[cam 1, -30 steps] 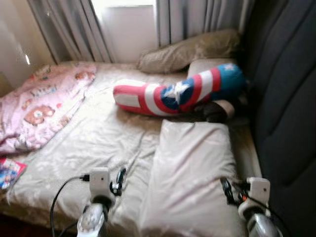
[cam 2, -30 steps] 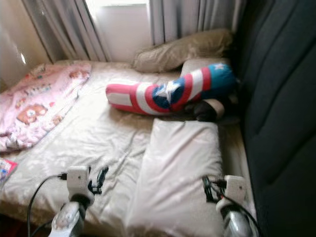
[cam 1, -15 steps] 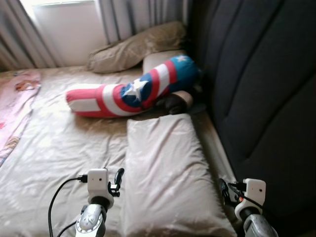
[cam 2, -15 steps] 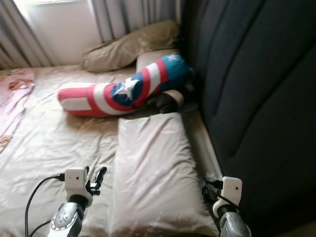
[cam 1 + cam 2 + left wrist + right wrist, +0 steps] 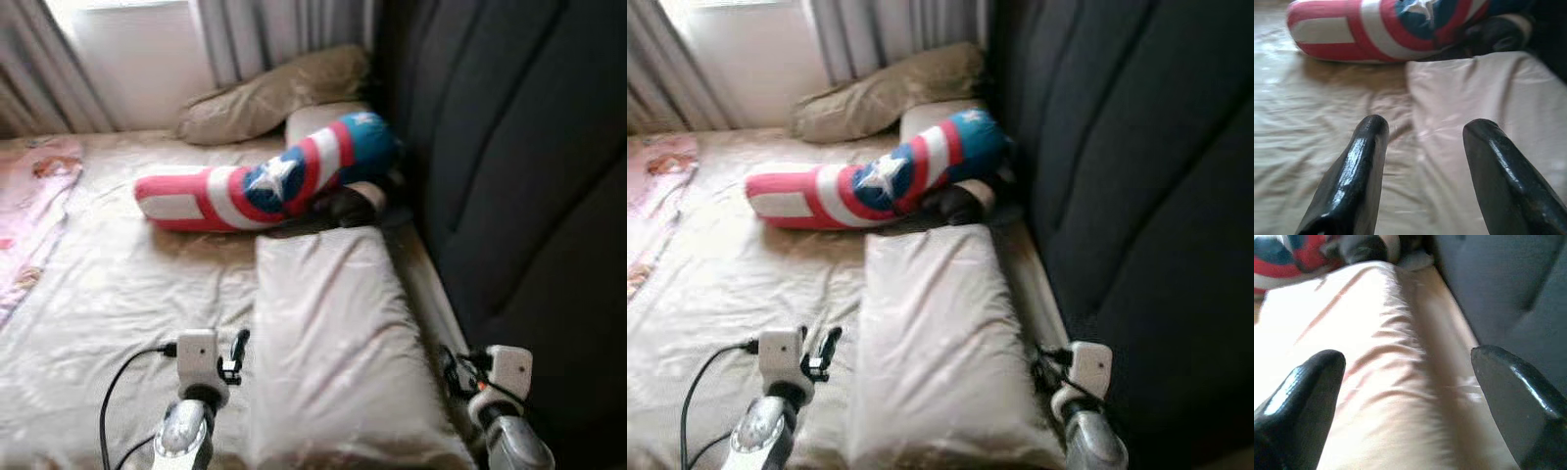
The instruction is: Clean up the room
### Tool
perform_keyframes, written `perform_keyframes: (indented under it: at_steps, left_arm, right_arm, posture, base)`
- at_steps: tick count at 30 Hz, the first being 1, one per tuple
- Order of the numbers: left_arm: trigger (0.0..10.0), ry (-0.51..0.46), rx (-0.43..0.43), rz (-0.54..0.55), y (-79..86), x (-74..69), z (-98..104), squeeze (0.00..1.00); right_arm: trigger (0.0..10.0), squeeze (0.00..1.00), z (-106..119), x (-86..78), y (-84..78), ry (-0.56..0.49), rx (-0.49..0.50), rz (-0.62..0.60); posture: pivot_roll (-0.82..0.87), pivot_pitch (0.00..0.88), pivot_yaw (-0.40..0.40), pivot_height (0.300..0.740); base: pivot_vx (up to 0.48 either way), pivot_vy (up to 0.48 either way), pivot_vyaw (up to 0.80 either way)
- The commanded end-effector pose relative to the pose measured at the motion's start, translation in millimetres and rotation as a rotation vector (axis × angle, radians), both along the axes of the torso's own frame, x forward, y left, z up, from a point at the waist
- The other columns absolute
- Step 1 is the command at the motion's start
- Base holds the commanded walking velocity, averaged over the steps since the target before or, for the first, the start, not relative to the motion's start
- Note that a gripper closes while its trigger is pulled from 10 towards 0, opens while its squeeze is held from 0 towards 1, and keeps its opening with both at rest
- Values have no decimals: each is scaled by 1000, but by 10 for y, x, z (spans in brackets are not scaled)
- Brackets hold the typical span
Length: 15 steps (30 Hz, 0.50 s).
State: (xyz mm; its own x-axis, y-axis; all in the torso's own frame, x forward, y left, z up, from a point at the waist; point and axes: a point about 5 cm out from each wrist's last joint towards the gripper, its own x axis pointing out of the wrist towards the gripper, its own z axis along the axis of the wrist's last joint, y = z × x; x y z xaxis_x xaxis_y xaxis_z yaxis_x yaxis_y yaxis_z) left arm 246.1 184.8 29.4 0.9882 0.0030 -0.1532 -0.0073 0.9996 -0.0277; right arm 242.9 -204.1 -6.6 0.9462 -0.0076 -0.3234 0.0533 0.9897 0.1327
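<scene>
A cream pillow [image 5: 338, 343] lies flat on the bed beside the dark headboard [image 5: 509, 157]. Beyond it rests a long red, white and blue star bolster [image 5: 265, 184], with a dark soft item [image 5: 351, 206] tucked under its far end. A tan pillow [image 5: 269, 95] leans by the window. My left gripper [image 5: 1422, 139] hovers open over the sheet at the cream pillow's left edge. My right gripper [image 5: 1408, 367] hangs open above that pillow's right edge, next to the headboard. Both hold nothing.
A pink patterned blanket [image 5: 29, 220] lies at the bed's left side. Grey curtains [image 5: 284, 34] and a bright window sit behind the bed. The padded headboard walls off the right. Beige sheet [image 5: 127, 294] spreads between blanket and pillow.
The view has swung right over the last second, pushing the pink blanket toward the left edge and bringing the headboard in. Both grippers keep their places low in the frame.
</scene>
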Motion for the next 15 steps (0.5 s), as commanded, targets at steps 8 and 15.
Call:
perform_keyframes:
  at_steps: [8, 15]
  left_arm:
    - [10000, -16, -15, -10, -63, 35, 41, 0]
    - [10000, -26, -12, -13, -63, 36, 53, 0]
  right_arm:
    - [10000, 0, -10, -29, -100, 11, -10, -28]
    - [10000, 0, -10, -23, -93, 11, -7, -26]
  posture:
    - [-56, 0, 54, 740]
    - [-54, 0, 54, 740]
  base:
    - [0, 139, 0]
    - [0, 0, 0]
